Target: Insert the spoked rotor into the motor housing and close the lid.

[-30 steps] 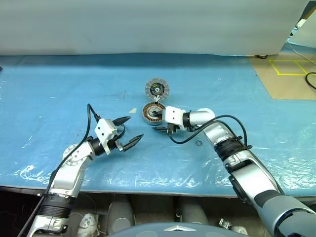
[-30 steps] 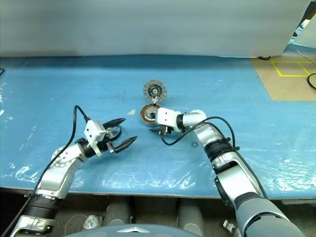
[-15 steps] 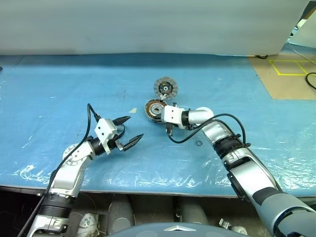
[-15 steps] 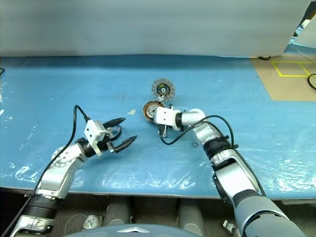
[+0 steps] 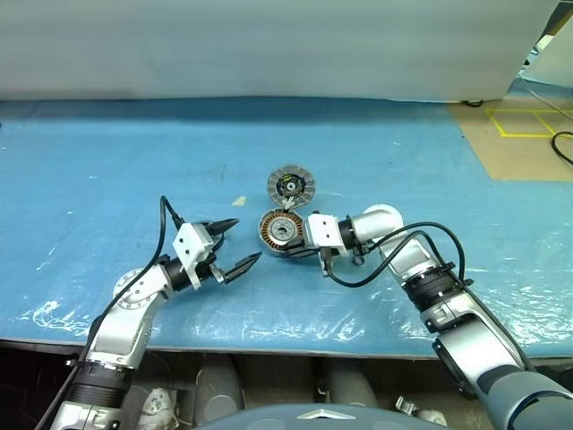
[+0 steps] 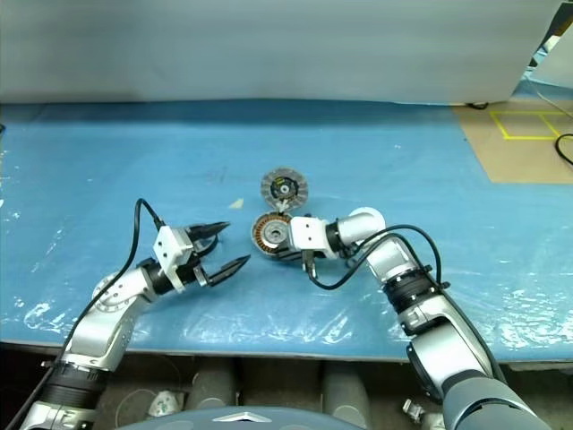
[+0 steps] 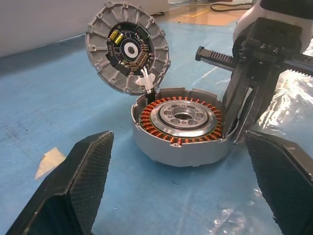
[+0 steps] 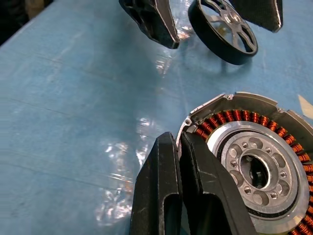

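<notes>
The motor housing [image 5: 280, 233] lies on the blue table, with copper windings and a silver centre inside [image 7: 182, 117]. Its lid [image 5: 291, 185], a ribbed silver disc with a dark circuit-board hub, stands open on a white hinge at the far rim. My right gripper [image 5: 303, 244] is shut, its tips pinched at the housing's near-right rim beside a gap in the wall [image 8: 178, 139]. The spoked rotor [image 8: 222, 29], a black ring with spokes, lies by my left gripper [image 5: 248, 239]. That gripper is open to the left of the housing, its fingers [image 7: 73, 191] wide apart with nothing between them.
The blue plastic-covered table [image 5: 134, 152] stretches wide on both sides and behind. A small yellow scrap [image 5: 239, 201] lies left of the lid. A brown floor patch with yellow tape [image 5: 524, 134] shows at the far right. The table's front edge is close below both arms.
My right gripper closed on the housing's rim and drew housing and lid toward me; the housing tipped on the way and now sits flat. The left gripper stayed put.
</notes>
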Controlling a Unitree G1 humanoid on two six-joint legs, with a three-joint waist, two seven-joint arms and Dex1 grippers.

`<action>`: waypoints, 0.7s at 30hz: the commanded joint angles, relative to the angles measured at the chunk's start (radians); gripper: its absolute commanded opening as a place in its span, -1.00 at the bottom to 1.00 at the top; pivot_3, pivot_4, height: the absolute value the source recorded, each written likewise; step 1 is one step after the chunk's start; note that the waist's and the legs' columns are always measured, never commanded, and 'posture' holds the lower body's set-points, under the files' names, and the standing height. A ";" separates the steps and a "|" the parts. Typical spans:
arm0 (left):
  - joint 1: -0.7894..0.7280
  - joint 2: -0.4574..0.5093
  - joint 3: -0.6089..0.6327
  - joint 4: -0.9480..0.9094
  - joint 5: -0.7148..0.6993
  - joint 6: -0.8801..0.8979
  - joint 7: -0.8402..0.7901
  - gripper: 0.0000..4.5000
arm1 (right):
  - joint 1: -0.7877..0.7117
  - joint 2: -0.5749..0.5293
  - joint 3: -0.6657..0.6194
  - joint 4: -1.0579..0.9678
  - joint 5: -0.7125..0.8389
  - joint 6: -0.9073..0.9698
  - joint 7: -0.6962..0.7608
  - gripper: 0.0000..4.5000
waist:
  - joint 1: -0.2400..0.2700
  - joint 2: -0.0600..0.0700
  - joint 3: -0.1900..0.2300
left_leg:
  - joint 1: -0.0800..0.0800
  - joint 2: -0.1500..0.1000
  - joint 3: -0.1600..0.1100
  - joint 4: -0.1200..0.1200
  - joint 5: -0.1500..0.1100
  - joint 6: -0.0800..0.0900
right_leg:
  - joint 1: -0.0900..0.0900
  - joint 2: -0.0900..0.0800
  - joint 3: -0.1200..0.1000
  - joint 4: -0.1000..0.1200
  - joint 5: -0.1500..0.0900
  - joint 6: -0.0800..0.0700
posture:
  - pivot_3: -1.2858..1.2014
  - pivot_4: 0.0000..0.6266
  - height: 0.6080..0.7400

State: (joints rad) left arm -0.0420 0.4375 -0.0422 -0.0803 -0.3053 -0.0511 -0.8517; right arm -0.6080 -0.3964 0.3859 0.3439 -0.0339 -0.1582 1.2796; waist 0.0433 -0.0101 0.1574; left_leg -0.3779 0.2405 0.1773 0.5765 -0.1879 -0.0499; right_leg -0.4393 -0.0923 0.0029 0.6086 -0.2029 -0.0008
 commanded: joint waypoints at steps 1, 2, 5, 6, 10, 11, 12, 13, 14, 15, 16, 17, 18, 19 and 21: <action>0.019 0.023 -0.002 -0.066 -0.008 0.009 -0.015 1.00 | 0.031 0.000 0.022 -0.067 0.028 0.044 0.025 -0.98 | 0.000 0.000 0.000 | 0.000 0.000 0.000 0.000 0.000 0.000 | 0.000 0.000 0.000 0.000 0.000 0.000 | 0.03 -0.52 1.00; 0.025 0.024 -0.004 -0.076 -0.009 0.012 -0.016 1.00 | 0.036 0.000 0.023 -0.076 0.030 0.052 0.026 -0.98 | 0.000 0.000 0.000 | 0.001 0.000 0.000 0.000 0.000 0.000 | 0.001 0.000 0.000 0.000 0.000 0.000 | 0.03 -0.52 1.00; 0.043 0.026 -0.008 -0.100 -0.011 0.021 -0.014 1.00 | 0.045 -0.001 0.022 -0.090 0.034 0.064 0.026 -0.98 | 0.000 0.000 0.000 | 0.001 0.000 0.000 0.000 0.000 0.000 | 0.001 0.000 0.000 0.000 0.000 0.000 | 0.03 -0.52 1.00; 0.051 0.027 -0.008 -0.105 -0.011 0.022 -0.014 1.00 | 0.045 -0.001 0.021 -0.090 0.035 0.064 0.025 -0.98 | 0.000 0.000 0.000 | 0.001 0.000 0.000 0.000 0.000 0.000 | 0.001 0.000 0.000 0.000 0.000 0.000 | 0.03 -0.52 1.00; 0.085 0.029 -0.010 -0.115 -0.006 0.020 -0.011 1.00 | 0.047 0.000 0.009 -0.093 0.056 0.084 0.026 -0.67 | 0.000 0.000 0.000 | 0.002 0.000 0.000 -0.001 0.000 0.000 | 0.001 0.000 0.000 0.000 0.000 0.000 | 0.03 -0.52 1.00; 0.091 0.028 -0.009 -0.119 -0.007 0.022 -0.009 1.00 | 0.045 0.002 0.006 -0.090 0.056 0.073 0.019 -0.53 | 0.000 0.000 0.000 | 0.002 0.000 0.000 -0.001 0.000 0.000 | 0.001 0.000 0.000 0.000 0.000 0.000 | 0.03 -0.52 1.00; 0.096 0.026 -0.011 -0.125 -0.006 0.023 -0.006 1.00 | 0.044 0.005 0.000 -0.087 0.057 0.054 0.008 -0.38 | 0.000 0.000 0.000 | 0.002 0.000 0.000 -0.001 0.000 0.000 | 0.001 0.000 0.000 0.000 0.000 0.000 | 0.03 -0.52 1.00; 0.100 0.025 -0.012 -0.129 -0.006 0.025 -0.004 1.00 | 0.042 0.009 -0.007 -0.089 0.069 0.042 0.007 -0.22 | 0.000 0.000 0.000 | 0.002 0.000 0.000 -0.001 0.000 0.000 | 0.001 0.000 0.000 0.000 0.000 0.000 | 0.03 -0.52 1.00; 0.102 0.022 -0.016 -0.133 -0.005 0.028 -0.002 1.00 | 0.044 0.009 -0.015 -0.096 0.082 0.033 0.008 -0.06 | 0.000 0.000 0.000 | 0.002 0.000 0.000 -0.001 0.000 0.000 | 0.001 0.000 0.000 0.000 0.000 0.000 | 0.03 -0.52 1.00; 0.102 0.021 -0.019 -0.136 -0.005 0.030 -0.002 1.00 | 0.046 0.009 -0.024 -0.103 0.094 0.029 0.008 0.10 | 0.000 0.000 0.000 | 0.002 0.000 0.000 -0.001 0.000 0.000 | 0.001 0.000 0.000 0.000 0.000 0.000 | 0.03 -0.52 1.00; 0.098 0.019 -0.022 -0.135 -0.006 0.033 -0.003 1.00 | 0.049 0.004 -0.031 -0.115 0.109 0.031 0.012 0.24 | 0.000 0.000 0.000 | 0.002 0.000 0.000 -0.001 0.000 0.000 | 0.001 0.000 0.000 0.000 0.000 0.000 | 0.03 -0.52 1.00; 0.089 0.019 -0.025 -0.127 -0.007 0.034 -0.007 1.00 | 0.052 -0.001 -0.040 -0.128 0.123 0.038 0.014 0.24 | 0.000 0.000 0.000 | 0.002 0.000 0.000 -0.001 0.000 0.000 | 0.001 0.000 0.000 0.000 0.000 0.000 | 0.03 -0.52 1.00; 0.081 0.017 -0.029 -0.120 -0.007 0.034 -0.009 1.00 | 0.058 -0.009 -0.049 -0.144 0.139 0.048 0.017 0.24 | 0.001 0.000 0.000 | 0.002 0.000 0.000 -0.001 0.000 0.000 | 0.001 0.000 0.001 0.000 0.000 0.000 | 0.03 -0.52 1.00; 0.073 0.015 -0.033 -0.113 -0.007 0.033 -0.012 1.00 | 0.064 -0.018 -0.058 -0.160 0.152 0.061 0.020 0.24 | 0.001 0.000 0.000 | 0.002 0.000 0.000 -0.001 0.000 0.000 | 0.001 0.000 0.001 0.000 0.000 0.000 | 0.03 -0.52 1.00; 0.054 0.009 -0.042 -0.100 -0.008 0.031 -0.018 1.00 | 0.083 -0.035 -0.083 -0.204 0.184 0.097 0.011 0.24 | 0.002 0.000 0.000 | 0.002 0.000 0.000 -0.001 0.000 0.000 | 0.001 0.000 0.001 0.000 0.000 0.000 | 0.03 -0.52 1.00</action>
State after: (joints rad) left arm 0.0265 0.4494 -0.0795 -0.1715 -0.3072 -0.0121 -0.8644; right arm -0.5320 -0.4212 0.3456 0.2010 0.1007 -0.0810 1.2918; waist 0.0454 -0.0101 0.1574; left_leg -0.3762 0.2401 0.1776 0.5759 -0.1881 -0.0503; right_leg -0.4379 -0.0924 0.0035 0.6083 -0.2029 -0.0009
